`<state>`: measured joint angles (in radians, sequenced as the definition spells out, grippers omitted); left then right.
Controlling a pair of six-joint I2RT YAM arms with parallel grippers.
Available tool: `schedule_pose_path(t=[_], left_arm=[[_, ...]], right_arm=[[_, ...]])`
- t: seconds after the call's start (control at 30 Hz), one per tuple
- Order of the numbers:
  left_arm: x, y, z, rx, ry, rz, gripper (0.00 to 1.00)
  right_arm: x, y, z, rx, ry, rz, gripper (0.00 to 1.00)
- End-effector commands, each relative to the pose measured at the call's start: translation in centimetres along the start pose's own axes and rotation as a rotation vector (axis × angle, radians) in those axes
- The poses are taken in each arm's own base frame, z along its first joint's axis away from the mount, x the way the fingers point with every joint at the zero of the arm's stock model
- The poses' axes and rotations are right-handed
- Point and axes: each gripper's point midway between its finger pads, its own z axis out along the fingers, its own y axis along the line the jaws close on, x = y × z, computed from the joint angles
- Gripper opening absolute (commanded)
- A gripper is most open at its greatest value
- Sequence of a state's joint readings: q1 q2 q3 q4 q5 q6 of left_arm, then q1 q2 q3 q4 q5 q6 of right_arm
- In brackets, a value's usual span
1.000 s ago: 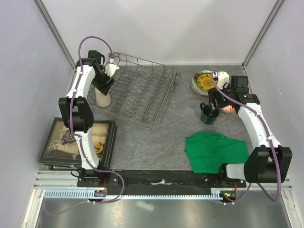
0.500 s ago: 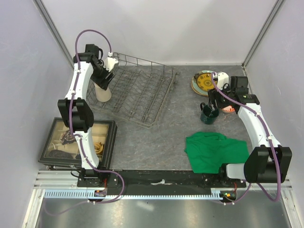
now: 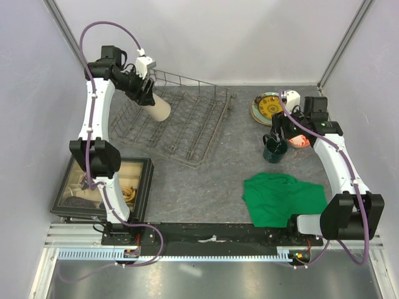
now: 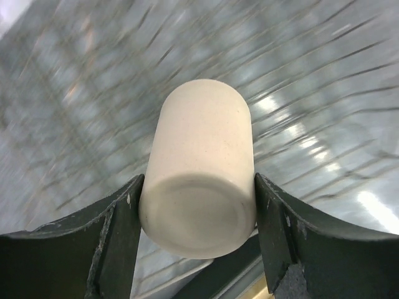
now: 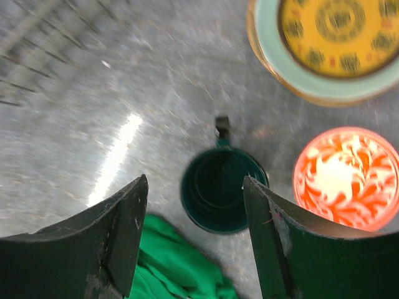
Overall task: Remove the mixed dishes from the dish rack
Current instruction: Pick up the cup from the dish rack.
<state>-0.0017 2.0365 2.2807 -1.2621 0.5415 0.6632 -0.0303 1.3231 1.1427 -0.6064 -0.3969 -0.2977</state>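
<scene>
My left gripper is shut on the tall beige cup. It holds the cup tilted in the air over the left end of the grey wire dish rack. In the left wrist view the cup sits between both fingers, with the blurred rack below. No dishes show in the rack. My right gripper hangs open over the dark green mug, which stands on the table. The mug shows between the spread fingers. Neither finger touches it.
Stacked plates with the yellow-patterned one on top and the red-and-white bowl stand at the right. A green cloth lies near the mug. A black-framed tray sits at the front left.
The left arm lifted the cup from its upright stand at the rack's left end. The cup swung up and to the right and is now tilted. The right arm barely moved.
</scene>
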Motion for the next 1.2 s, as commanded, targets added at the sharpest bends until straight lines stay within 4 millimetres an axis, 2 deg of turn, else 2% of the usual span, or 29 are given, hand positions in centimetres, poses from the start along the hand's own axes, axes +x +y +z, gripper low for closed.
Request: schedule_pose_path(t=[0.0,0.03,0.07,0.13,0.17,0.23,0.27,0.3,0.43,0.47,0.53,0.57,0.6,0.63,0.7,0.73,0.83,1.0,1.13,1.17], left_arm=[[-6.8,-6.9,-5.6,0.219,-0.291,-0.018,0.22],[-7.3,-7.6,-5.9,0.253,-0.318,-0.021,0.22],[-8.3,-9.1,-6.7,0.331,-0.366,-0.042,0.2],[-9.1,-10.4,-7.1,0.414,-0.418,-0.059,0.19],[-9.8,-12.0,-8.2,0.506,-0.461,-0.092,0.19],[-10.0,-13.1,-8.5,0.601,-0.488,-0.131,0.18],[-10.9,-14.0,-9.7,0.668,-0.529,-0.13,0.17],[-11.0,-14.3,-9.9,0.701,-0.539,-0.137,0.17],[-10.4,-15.1,-9.9,0.776,-0.542,-0.195,0.13],[-10.9,-14.8,-9.8,0.759,-0.575,-0.144,0.13],[-10.0,-15.5,-9.7,0.79,-0.552,-0.23,0.12],[-11.1,-15.2,-10.4,0.755,-0.631,-0.09,0.12],[-10.1,-15.5,-9.7,0.768,-0.626,-0.117,0.11],[-10.0,-16.0,-10.2,0.81,-0.588,-0.234,0.11],[-10.3,-15.7,-10.0,0.802,-0.626,-0.182,0.1],[-10.4,-15.8,-10.2,0.82,-0.61,-0.225,0.09],[-10.6,-15.3,-9.6,0.813,-0.623,-0.25,0.08],[-10.3,-15.1,-8.9,0.821,-0.631,-0.284,0.07],[-10.5,-15.7,-9.4,0.853,-0.656,-0.287,0.07],[-10.4,-15.6,-9.0,0.863,-0.651,-0.307,0.07]], right_arm=[[-5.7,2.8,-2.4,-0.143,-0.174,-0.029,0.7],[-6.2,3.2,-2.4,-0.171,-0.185,-0.021,0.7],[-7.0,4.2,-2.7,-0.23,-0.218,-0.027,0.7],[-8.0,5.0,-2.9,-0.281,-0.257,-0.023,0.69],[-8.9,5.8,-3.2,-0.333,-0.295,-0.019,0.68],[-9.6,6.6,-3.1,-0.384,-0.319,-0.017,0.68],[-10.3,7.2,-3.3,-0.429,-0.342,-0.024,0.67],[-10.5,7.6,-3.1,-0.462,-0.347,-0.018,0.67],[-12.4,9.1,-3.2,-0.564,-0.455,0.0,0.62],[-12.7,9.7,-3.4,-0.593,-0.468,0.059,0.61],[-13.7,11.8,-3.9,-0.643,-0.555,0.017,0.6],[-13.9,12.5,-4.0,-0.661,-0.566,0.017,0.6],[-14.1,13.0,-3.9,-0.67,-0.568,0.025,0.6],[-14.4,14.4,-3.8,-0.699,-0.565,0.006,0.59],[-14.7,15.3,-3.1,-0.714,-0.551,0.008,0.58],[-15.2,16.6,-3.3,-0.739,-0.554,-0.009,0.58],[-15.9,18.3,-2.8,-0.765,-0.553,-0.008,0.58],[-16.6,20.1,-1.5,-0.804,-0.549,0.007,0.56],[-17.7,20.8,-1.1,-0.823,-0.572,0.009,0.55],[-17.8,20.8,-0.8,-0.823,-0.574,0.015,0.55]])
